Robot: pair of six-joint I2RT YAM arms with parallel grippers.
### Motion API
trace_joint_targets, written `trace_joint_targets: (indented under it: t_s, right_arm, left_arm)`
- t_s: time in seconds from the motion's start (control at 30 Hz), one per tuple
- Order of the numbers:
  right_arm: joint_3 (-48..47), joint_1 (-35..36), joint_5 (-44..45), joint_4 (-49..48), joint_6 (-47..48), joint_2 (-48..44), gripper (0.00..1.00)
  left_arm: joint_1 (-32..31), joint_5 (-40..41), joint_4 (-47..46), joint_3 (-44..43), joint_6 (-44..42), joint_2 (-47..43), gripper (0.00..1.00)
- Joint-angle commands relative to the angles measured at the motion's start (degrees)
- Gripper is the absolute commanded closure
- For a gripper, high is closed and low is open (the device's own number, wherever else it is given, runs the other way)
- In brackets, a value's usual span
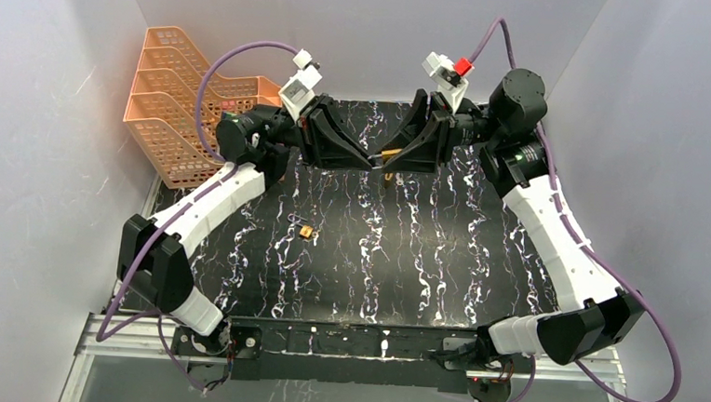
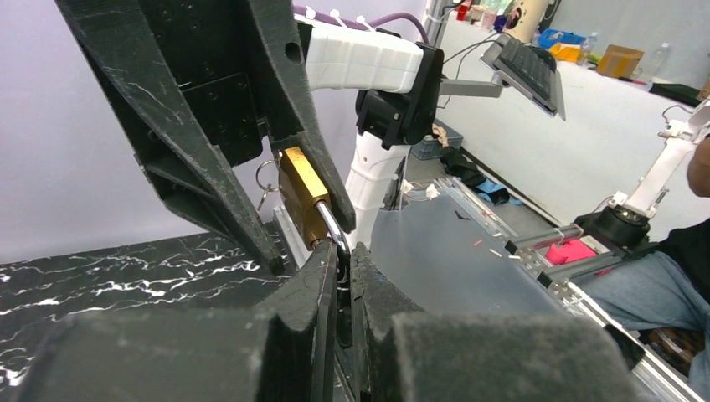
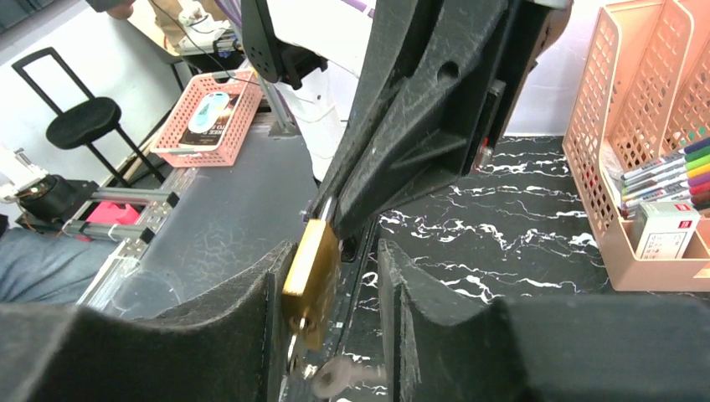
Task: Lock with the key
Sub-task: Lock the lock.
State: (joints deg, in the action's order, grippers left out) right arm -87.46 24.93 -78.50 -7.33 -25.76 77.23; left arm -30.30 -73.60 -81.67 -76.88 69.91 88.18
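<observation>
The two grippers meet nose to nose above the far middle of the black marbled mat (image 1: 405, 251), close to its back edge and the white rear wall. On the far left an orange mesh desk rack (image 1: 176, 106) stands just beside the left arm's wrist housing, and the right wrist view shows coloured pens (image 3: 670, 172) in it. White side walls close in both flanks. The widest free room lies toward the near edge, where only a small brass padlock (image 1: 306, 232) lies on the mat, left of centre, with a thin wire loop beside it.

Each arm rises from its base at a near corner, bows outward with the elbow wide, then turns its forearm inward, so the wrists face each other about level.

A second brass padlock (image 3: 311, 268) hangs between them, off the mat. The left gripper (image 2: 343, 260) has its fingers pressed almost together on the steel shackle (image 2: 329, 228). The right gripper (image 3: 333, 251) straddles the lock body with its jaws parted: the body lies against one finger and a slit of mat shows before the other. A silvery key (image 3: 335, 378), blurred, sticks out below the body, and a wire ring (image 2: 266, 177) dangles beside it.
</observation>
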Motion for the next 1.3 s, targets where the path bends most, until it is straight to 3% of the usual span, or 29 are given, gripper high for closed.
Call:
trace_joint_targets:
  t_s: [0.0, 0.2, 0.37, 0.7, 0.97, 1.17, 1.27]
  right_arm:
    - [-3.0, 0.8, 3.6, -0.1, -0.5, -0.7, 0.48]
    - [-3.3, -1.8, 2.2, 0.1, -0.7, -1.2, 0.3]
    - [-3.2, -5.0, 1.0, -0.1, -1.2, -1.8, 0.28]
    - [-0.3, -8.3, 0.6, -2.2, -3.5, -4.7, 0.29]
    - [4.5, -8.4, 2.3, -2.0, -4.1, -7.2, 0.35]
    - [5.9, -8.4, 6.4, 4.3, -0.3, -9.3, 0.39]
    - [5.8, -8.3, 8.4, 6.9, 1.6, -9.6, 0.46]
  left_arm:
    - [-1.6, 3.6, -4.3, 0.3, -2.5, -2.0, 1.0]
    - [-1.1, 3.4, -3.8, 0.6, -2.9, -2.6, 1.0]
    - [-0.6, 3.2, -3.5, 1.3, -3.2, -3.0, 1.0]
    - [1.5, 3.5, -2.4, 4.9, -4.5, -3.8, 1.0]
    - [2.8, 3.9, -1.9, 5.6, -5.1, -4.1, 1.0]
    - [3.7, 4.8, -1.1, 6.7, -6.2, -4.6, 1.0]
    - [4.0, 5.2, -0.8, 6.8, -6.4, -4.6, 1.0]
